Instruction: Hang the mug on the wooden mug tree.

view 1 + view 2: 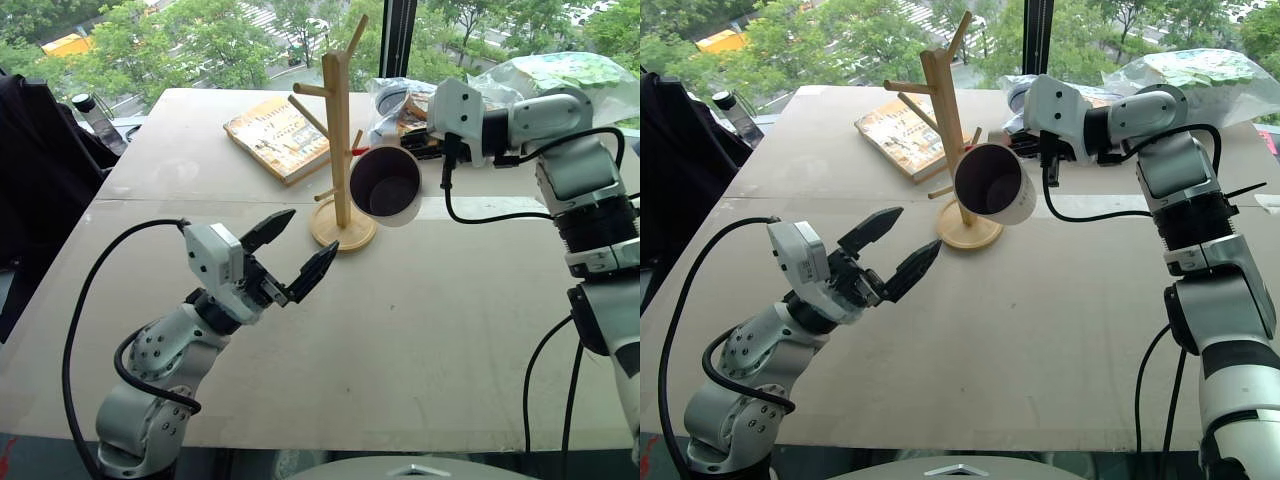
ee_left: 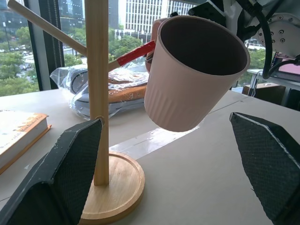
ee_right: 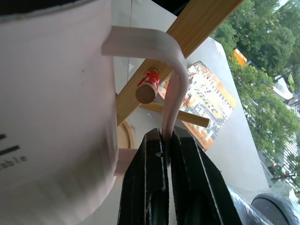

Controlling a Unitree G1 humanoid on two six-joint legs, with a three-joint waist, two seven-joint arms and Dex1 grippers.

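a book [image 1: 278,137] lies on the table [image 1: 420,330] near what may be plastic-wrapped items [image 1: 395,105].

This is looking like an upper-floor office or test room in a city building. A plain pale bench [image 1: 420,330], made of two boards butting along a seam, is standing right against a tall window [image 1: 200,40] with a dark frame post [image 1: 398,40] at about one o'clock. Treetops, a street and high-rise blocks are showing far below outside. A book [image 1: 278,137] and plastic-wrapped bags [image 1: 540,75] are lying toward twelve o'clock.
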